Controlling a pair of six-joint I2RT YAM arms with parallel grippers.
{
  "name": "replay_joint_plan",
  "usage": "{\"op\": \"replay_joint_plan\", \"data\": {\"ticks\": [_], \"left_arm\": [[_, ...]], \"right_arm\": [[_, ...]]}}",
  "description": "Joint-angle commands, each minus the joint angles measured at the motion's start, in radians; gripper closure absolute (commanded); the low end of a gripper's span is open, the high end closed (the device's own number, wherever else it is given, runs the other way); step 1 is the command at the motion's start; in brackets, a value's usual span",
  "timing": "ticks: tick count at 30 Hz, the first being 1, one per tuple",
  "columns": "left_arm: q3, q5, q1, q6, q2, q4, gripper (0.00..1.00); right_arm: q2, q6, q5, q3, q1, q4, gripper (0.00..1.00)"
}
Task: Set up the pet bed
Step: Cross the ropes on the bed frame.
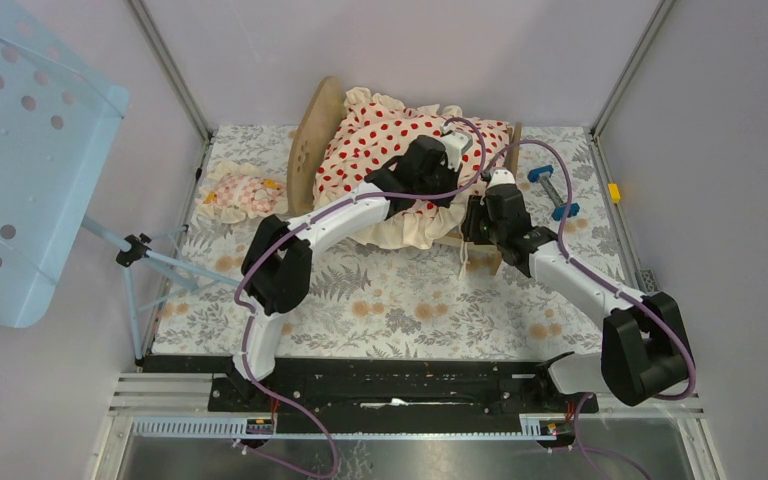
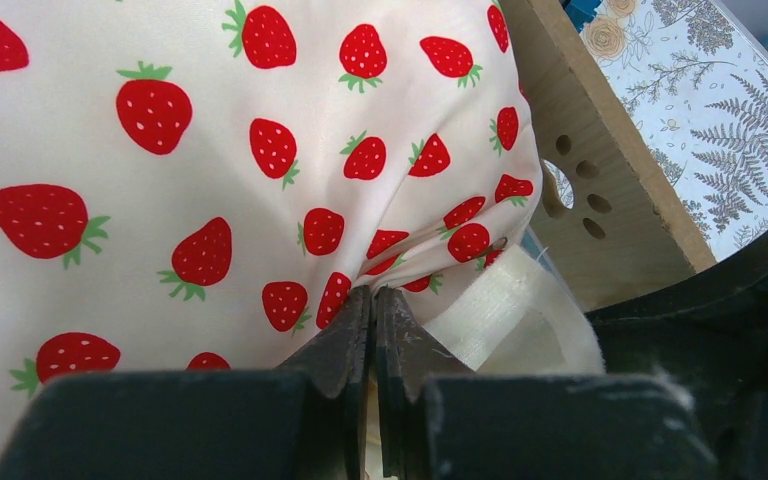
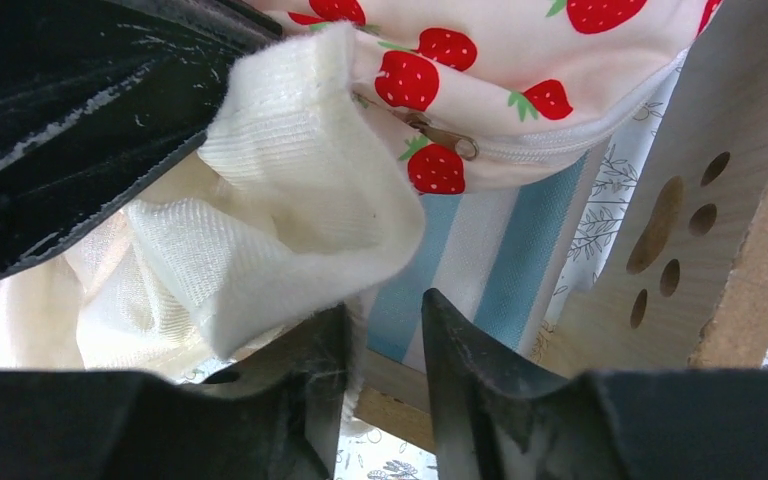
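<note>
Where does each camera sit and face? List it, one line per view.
Top external: above and behind the arm bases, looking down on the table and pet bed; both arms show.
Left wrist: on the left arm, facing the strawberry blanket; its shut left fingers pinch the cloth.
Right wrist: on the right arm, facing the striped mattress; its parted right fingers show.
Shared: both wrist views show the blanket and a paw-cut wooden board.

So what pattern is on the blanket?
The blanket has red strawberries on cream; left wrist view.
</note>
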State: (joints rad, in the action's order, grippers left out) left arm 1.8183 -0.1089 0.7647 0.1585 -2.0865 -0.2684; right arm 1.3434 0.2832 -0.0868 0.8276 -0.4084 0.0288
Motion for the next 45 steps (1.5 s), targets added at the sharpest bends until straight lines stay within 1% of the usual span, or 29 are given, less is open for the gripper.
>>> {"op": "replay_joint_plan", "data": {"ticks": [1, 4, 6, 8, 10, 13, 18, 23, 30, 34, 36, 42, 45], "left_arm": [[0.018, -0.012, -0.01, 0.006, 0.008, 0.049, 1.0], [0.017, -0.01, -0.013, 0.008, 0.009, 0.048, 1.0], [0.016, -0.01, -0.016, 0.011, 0.011, 0.047, 1.0], [0.016, -0.015, -0.016, 0.012, 0.011, 0.047, 1.0], [0.019, -0.025, -0.016, 0.009, 0.01, 0.048, 1.0], [0.018, -0.039, -0.016, -0.004, 0.008, 0.047, 1.0], [0.012, -0.043, -0.018, -0.007, 0.009, 0.041, 1.0], [0.011, -0.064, -0.018, -0.003, 0.007, 0.042, 1.0], [0.009, -0.109, -0.018, -0.001, 0.0, 0.044, 1.0], [0.011, -0.125, -0.016, -0.004, -0.005, 0.045, 1.0], [0.012, -0.137, -0.015, -0.004, -0.008, 0.045, 1.0], [0.029, -0.161, 0.011, -0.018, -0.032, 0.034, 1.0], [0.037, -0.163, 0.022, -0.02, -0.044, 0.032, 1.0]], "right_arm": [[0.003, -0.019, 0.015, 0.053, 0.003, 0.051, 0.65], [-0.031, -0.025, 0.029, 0.037, 0.003, 0.056, 0.74], [-0.057, -0.037, 0.005, 0.038, 0.003, 0.067, 0.81], [-0.08, -0.056, -0.054, 0.052, 0.003, 0.088, 0.83], [-0.101, -0.083, -0.116, 0.07, 0.003, 0.099, 0.84], [-0.093, -0.132, -0.206, 0.104, 0.005, 0.107, 0.82], [-0.011, -0.171, -0.36, 0.155, 0.01, 0.109, 0.82], [0.052, -0.187, -0.453, 0.186, 0.02, 0.083, 0.82], [0.057, -0.19, -0.496, 0.206, 0.029, 0.035, 0.82], [0.05, -0.209, -0.53, 0.204, 0.031, -0.004, 0.75], [0.05, -0.218, -0.535, 0.204, 0.03, -0.016, 0.74], [0.061, -0.226, -0.526, 0.219, 0.032, -0.012, 0.73], [0.049, -0.222, -0.484, 0.207, 0.032, -0.016, 0.68]]}}
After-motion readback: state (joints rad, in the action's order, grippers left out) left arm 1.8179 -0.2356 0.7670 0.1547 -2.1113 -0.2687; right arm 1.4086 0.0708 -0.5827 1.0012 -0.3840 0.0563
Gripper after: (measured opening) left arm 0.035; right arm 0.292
